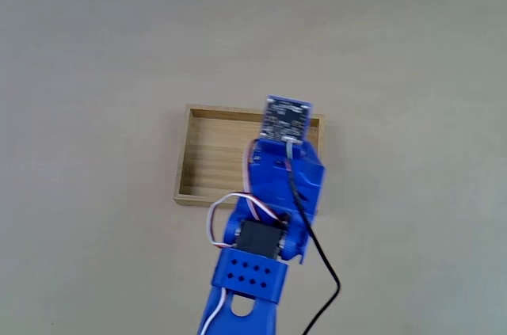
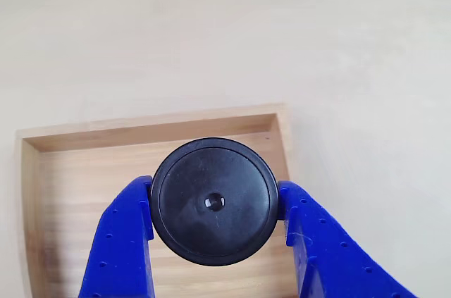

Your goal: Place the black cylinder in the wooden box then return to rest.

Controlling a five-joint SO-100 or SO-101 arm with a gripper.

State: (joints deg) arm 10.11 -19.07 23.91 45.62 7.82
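Note:
The black cylinder shows its round top and central dimple in the other view, clamped between my two blue fingers. My gripper is shut on it and hangs over the right part of the wooden box, whose striped floor lies beneath. In the fixed view the blue arm reaches over the wooden box and covers its right half; the fingers and the cylinder are hidden under the wrist there.
The box sits on a plain pale tabletop with open room on every side. A black cable and white wires trail from the arm toward the lower edge of the fixed view.

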